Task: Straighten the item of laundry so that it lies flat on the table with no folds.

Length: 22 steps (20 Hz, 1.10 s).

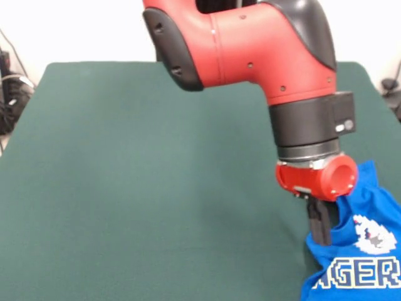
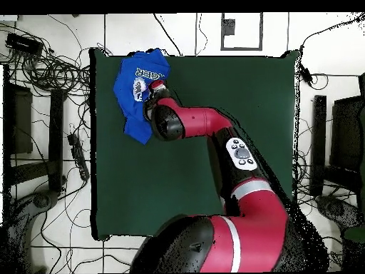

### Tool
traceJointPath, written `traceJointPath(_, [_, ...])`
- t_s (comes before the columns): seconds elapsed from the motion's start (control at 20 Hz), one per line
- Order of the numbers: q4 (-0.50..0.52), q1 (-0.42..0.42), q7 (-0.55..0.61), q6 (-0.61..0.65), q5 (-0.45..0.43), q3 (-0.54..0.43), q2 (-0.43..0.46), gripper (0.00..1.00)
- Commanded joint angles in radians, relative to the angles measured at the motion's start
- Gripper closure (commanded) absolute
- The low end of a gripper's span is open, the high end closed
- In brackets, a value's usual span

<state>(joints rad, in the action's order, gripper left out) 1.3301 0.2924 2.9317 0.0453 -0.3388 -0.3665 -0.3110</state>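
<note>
Gripper [image 1: 321, 231] comes down at the shirt's [image 1: 366, 251] edge, dark fingers together against blue cloth, with no cloth held between them, and contact is not certain. The shirt lies bunched at a tabletop [image 1: 156, 188] corner, print half hidden. It looks light, limp and easily dragged; a hem or sleeve edge seems the best hold for pulling creases out.

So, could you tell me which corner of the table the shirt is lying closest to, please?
In the overhead view, the blue shirt sits at the top-left corner of the green table, away from the robot's base. The pincer is on it; the other three corners have no cloth.
</note>
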Motion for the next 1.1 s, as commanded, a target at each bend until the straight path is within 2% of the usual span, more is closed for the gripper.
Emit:
traceJointPath(0.05, [0.005,-0.012,-0.056,0.099,-0.005,-0.020,0.024,1.00])
traceJointPath(0.2, [0.005,0.007,-0.077,0.137,-0.001,-0.045,0.023,1.00])
traceJointPath(0.35, [0.015,-0.010,-0.068,0.159,0.007,-0.027,-0.004,1.00])
traceJointPath(0.55, [0.050,-0.034,-0.077,0.331,0.045,0.005,-0.067,1.00])
traceJointPath(0.75, [0.068,-0.023,-0.089,0.455,0.074,-0.024,-0.062,1.00])
traceJointPath(0.95, [0.061,-0.024,-0.081,0.470,0.064,-0.027,-0.044,1.00])
traceJointPath(1.0, [0.057,-0.025,-0.067,0.471,0.057,-0.027,-0.041,0.00])
traceJointPath(1.1, [0.054,-0.026,-0.058,0.445,0.050,-0.026,-0.036,0.00])
